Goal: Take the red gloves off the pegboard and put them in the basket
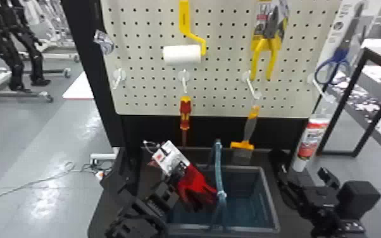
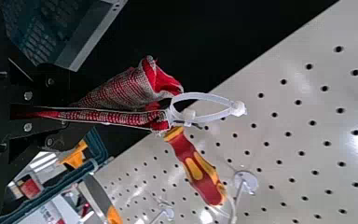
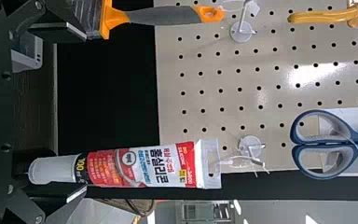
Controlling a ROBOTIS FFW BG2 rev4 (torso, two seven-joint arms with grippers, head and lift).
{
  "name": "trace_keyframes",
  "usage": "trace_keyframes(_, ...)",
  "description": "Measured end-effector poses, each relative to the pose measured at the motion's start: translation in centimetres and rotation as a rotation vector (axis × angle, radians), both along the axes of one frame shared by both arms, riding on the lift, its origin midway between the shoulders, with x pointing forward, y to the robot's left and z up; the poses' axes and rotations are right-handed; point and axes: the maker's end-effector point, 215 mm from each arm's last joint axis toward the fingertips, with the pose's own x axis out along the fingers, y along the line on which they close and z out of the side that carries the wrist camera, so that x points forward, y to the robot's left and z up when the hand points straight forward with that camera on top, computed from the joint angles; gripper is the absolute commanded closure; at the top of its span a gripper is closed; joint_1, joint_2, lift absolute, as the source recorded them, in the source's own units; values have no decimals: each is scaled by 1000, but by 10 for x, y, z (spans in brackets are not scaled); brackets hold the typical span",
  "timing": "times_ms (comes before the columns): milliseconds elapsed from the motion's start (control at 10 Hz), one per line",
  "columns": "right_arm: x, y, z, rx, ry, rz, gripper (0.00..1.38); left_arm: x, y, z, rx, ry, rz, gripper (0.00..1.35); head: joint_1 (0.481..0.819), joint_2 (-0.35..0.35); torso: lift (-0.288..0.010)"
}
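While the left gripper (image 2: 42, 112) pinches the unhooked red gloves (image 1: 196, 183), seemingly by the left edge of the basket (image 1: 270, 199), release remains. The right gripper (image 3: 85, 113) gapes.

The grey floor (image 1: 15, 133) reflects light; a cable (image 1: 41, 181) lies on it. To the right stands a black frame (image 1: 338, 154).

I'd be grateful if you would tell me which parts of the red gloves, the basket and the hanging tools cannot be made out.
- Gripped part of the red gloves: head view, partly behind the left gripper.
- Basket, left part of its inside: head view, behind the gloves.
- Screwdriver, lower end: left wrist view, behind the gloves.
- Yellow roller handle, top: cut off by the head view's upper edge.
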Motion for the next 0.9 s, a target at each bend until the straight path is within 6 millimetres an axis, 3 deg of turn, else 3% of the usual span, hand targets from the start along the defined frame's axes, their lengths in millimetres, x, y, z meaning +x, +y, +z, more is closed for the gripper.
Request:
trace_keyframes(100,0,0,0,-1,-1,1,167,0,-6,-4,20,16,-31,1217,549,0,-100)
trace_keyframes(200,0,0,1,-2,-1,4,167,-1,-12,-8,48,28,-64,1121,549,0,-100)
trace_keyframes(400,1,0,2,-4,-3,7,167,-1,-16,-9,93,27,-103,99,549,0,-100)
trace_keyframes(500,1,0,2,-4,-4,7,167,1,-13,-6,117,10,-95,38,549,0,-100)
trace_keyframes(700,0,0,2,-4,-3,7,167,4,-10,1,148,-14,-89,256,549,0,-100)
trace_keyframes(900,0,0,2,-1,-3,7,167,4,-9,2,150,-17,-88,289,549,0,-100)
